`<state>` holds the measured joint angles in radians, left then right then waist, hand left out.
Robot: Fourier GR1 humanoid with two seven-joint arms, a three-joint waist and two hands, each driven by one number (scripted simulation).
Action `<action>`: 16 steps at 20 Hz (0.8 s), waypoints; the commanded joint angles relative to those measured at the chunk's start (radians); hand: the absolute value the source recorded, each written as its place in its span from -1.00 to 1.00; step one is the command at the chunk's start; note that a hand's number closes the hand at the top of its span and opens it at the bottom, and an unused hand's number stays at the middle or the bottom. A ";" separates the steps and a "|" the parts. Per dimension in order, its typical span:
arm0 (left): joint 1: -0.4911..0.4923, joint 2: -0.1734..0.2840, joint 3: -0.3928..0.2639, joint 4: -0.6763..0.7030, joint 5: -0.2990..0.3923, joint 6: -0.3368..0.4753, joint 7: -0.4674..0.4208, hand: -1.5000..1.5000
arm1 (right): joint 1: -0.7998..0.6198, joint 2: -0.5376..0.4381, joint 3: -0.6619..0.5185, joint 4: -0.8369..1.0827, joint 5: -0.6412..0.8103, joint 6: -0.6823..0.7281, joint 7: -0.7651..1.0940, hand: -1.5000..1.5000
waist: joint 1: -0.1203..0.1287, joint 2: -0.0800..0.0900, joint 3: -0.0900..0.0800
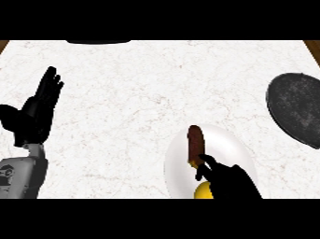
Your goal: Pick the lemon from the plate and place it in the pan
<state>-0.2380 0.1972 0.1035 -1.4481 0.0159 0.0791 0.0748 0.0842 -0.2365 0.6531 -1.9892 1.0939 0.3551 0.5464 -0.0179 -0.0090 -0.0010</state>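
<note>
Low in the frame's right half, the right hand (226,179) hovers over the white plate (227,144), fingers curled but holding nothing, the lemon (202,191) just beside it at the plate's lower edge — the dark pan (305,109) sits at far right — while the left hand (33,112) rests open at left.

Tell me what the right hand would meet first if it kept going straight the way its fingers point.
Probably the brown sausage-like item on the white plate: the right hand points up-left at it, though height above it is unclear.
</note>
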 commanded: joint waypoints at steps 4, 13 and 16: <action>0.046 0.019 0.005 -0.030 0.003 -0.026 -0.021 0.00 | 0.070 -0.021 0.011 -0.308 0.114 -0.141 0.050 1.00 | 0.006 0.001 0.001; 0.002 -0.020 -0.040 -0.086 -0.016 0.003 0.078 0.00 | 0.025 0.020 -0.310 -0.395 -0.114 -0.167 0.000 1.00 | 0.022 0.009 0.003; -0.002 -0.022 -0.023 -0.016 -0.026 0.006 -0.010 0.00 | -0.007 0.103 -0.423 -0.335 -0.226 -0.222 -0.021 1.00 | 0.017 0.015 0.004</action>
<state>-0.2310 0.1873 0.0918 -1.4670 0.0066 0.0709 0.0742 0.0882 -0.2082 0.3501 -2.3188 1.0563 0.1829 0.5462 -0.0019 0.0015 0.0011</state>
